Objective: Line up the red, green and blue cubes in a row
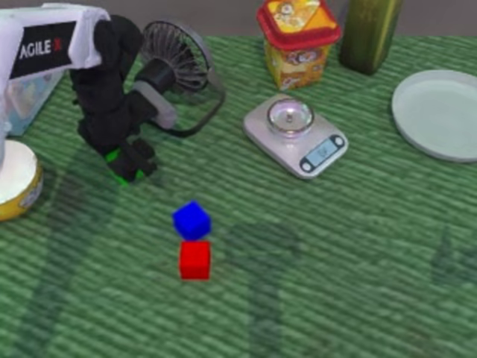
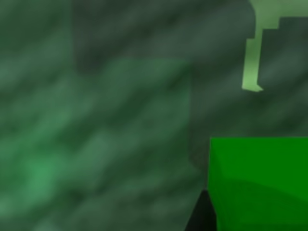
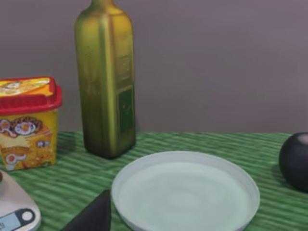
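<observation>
A green mat (image 1: 335,283) is spread over the whole table, and it is the biggest thing to be seen. At the top view's left side the left arm (image 1: 97,74) is bent down over the mat, in front of a small dark fan (image 1: 175,56). At the right side a pale round plate (image 1: 440,115) is laid, and the right arm itself is not seen from above, so it is judged to be parked; whether its pincer is spread or pressed together cannot be told. A dark green bottle (image 1: 370,30) and a yellow tub with a red lid (image 1: 298,37) are stood at the back, and a silver kitchen scale (image 1: 294,134) is set in front of the tub. The left gripper (image 1: 128,165) is held low near the mat, and the green cube (image 2: 260,183) is pinched in it; only a thin green edge shows from above, but much of the left wrist view is filled by it. The blue cube (image 1: 191,220) and the red cube (image 1: 194,259) are already put together near the middle of the mat, touching or nearly so, blue behind red. So two cubes are judged to be lined up. The green cube is not yet in the row, being well apart from the other two. It is left to be carried over, set down at one end in line with them, and let go.
</observation>
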